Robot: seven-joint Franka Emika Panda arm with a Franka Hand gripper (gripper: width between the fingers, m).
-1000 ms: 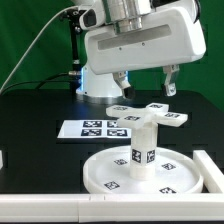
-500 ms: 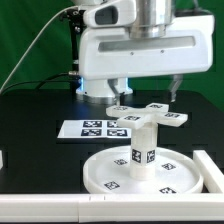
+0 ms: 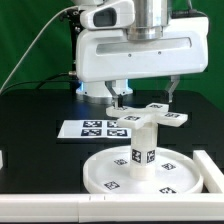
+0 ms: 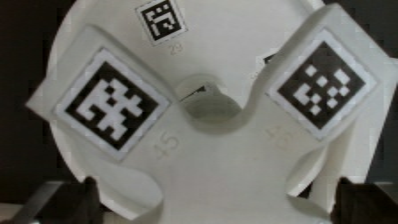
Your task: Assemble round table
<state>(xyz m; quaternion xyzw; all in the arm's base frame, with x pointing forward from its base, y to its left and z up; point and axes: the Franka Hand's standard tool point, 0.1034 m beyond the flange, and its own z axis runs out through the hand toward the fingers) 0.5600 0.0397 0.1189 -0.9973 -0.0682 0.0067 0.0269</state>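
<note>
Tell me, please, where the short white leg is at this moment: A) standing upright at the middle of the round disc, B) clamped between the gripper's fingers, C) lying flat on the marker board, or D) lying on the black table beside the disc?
A: the leg stands upright at the centre of the disc, under the base piece.

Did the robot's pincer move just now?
Yes. The pincer dropped a little and levelled out, ending closer above the cross-shaped base piece, which stayed put.
</note>
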